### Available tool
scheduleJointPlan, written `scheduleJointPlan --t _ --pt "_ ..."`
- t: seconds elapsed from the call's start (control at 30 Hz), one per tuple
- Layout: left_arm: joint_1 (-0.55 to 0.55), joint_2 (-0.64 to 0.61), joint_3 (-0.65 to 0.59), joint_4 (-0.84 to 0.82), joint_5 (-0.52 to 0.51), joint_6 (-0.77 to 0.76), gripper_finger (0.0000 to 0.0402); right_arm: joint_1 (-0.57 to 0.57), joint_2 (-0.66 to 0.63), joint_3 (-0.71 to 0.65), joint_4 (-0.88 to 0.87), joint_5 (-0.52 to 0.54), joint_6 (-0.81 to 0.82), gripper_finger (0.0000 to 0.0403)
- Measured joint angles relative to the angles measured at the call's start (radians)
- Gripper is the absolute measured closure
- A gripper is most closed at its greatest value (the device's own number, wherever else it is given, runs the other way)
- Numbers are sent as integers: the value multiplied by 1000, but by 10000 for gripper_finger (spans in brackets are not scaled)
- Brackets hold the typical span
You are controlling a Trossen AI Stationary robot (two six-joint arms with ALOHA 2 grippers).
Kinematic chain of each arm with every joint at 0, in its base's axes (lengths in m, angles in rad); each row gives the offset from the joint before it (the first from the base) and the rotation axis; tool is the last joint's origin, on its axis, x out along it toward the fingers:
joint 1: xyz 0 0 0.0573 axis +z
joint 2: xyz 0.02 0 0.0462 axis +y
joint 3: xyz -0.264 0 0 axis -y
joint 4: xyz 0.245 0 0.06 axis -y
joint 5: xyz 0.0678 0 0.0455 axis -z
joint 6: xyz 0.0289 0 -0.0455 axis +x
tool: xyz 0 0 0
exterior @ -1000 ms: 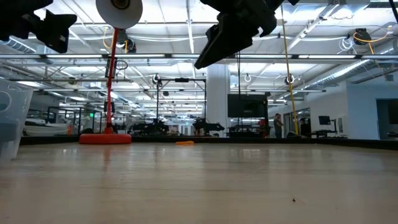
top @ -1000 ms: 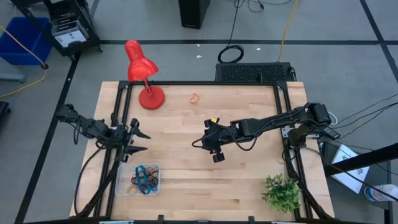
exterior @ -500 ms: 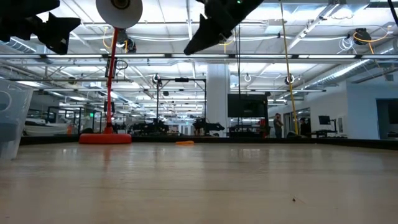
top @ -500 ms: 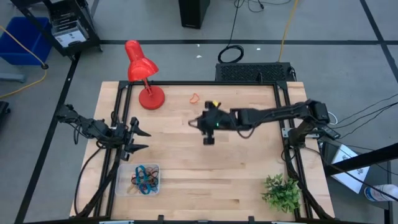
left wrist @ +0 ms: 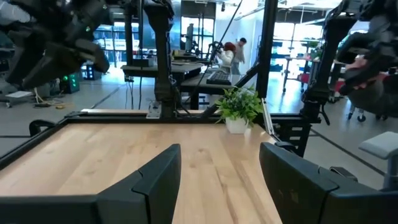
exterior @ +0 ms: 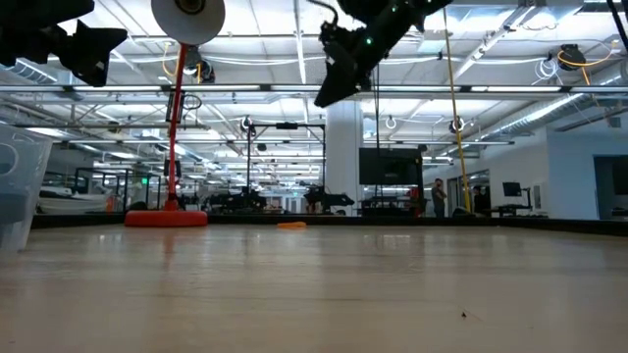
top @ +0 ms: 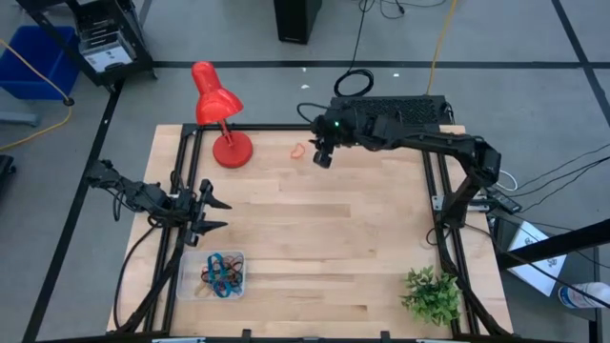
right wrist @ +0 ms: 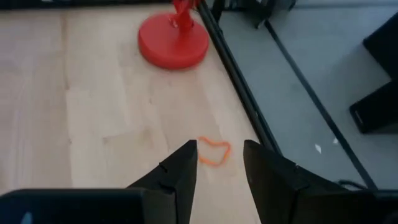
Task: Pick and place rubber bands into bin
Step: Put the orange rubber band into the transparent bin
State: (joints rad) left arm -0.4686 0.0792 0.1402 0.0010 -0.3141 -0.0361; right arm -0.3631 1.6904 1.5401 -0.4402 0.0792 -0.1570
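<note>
Right gripper (right wrist: pixel 217 171) poised above orange rubber band (right wrist: pixel 214 151) near red lamp (top: pixel 217 111), fingers parted, empty, ready to straddle. Left gripper (top: pixel 213 212) open, waiting beside bin (top: pixel 212 274).

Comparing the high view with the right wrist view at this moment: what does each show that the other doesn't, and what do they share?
Only the high view shows the clear bin with rubber bands already inside, the left gripper waiting open at the table's left edge, and the small plant.

Only the right wrist view shows the right gripper with its fingers apart, lined up just short of the orange rubber band.

Both show that orange band, lying loose on the wood near the table's far edge, and the red lamp's base.
</note>
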Motion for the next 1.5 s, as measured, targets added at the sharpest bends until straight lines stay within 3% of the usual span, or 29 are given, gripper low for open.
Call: scheduleJointPlan --t 0.27,0.53,0.7,1.1,1.27,1.5 --pt "0 0 0 -6 1 1 176 -44 41 10 13 -6 -29 278" --pt "0 0 0 -6 0 8 176 -46 200 198 -96 -8 -40 278" --pt "1 0 0 -11 -1 5 176 -87 295 259 -116 -123 -8 278" --pt "3 1 0 -25 1 -8 176 -160 482 260 -18 -138 -11 278" --pt "3 1 0 -28 8 -15 176 -180 525 259 -2 -232 35 278" --pt "3 1 0 -28 6 -17 176 -186 545 259 -20 -240 91 278"
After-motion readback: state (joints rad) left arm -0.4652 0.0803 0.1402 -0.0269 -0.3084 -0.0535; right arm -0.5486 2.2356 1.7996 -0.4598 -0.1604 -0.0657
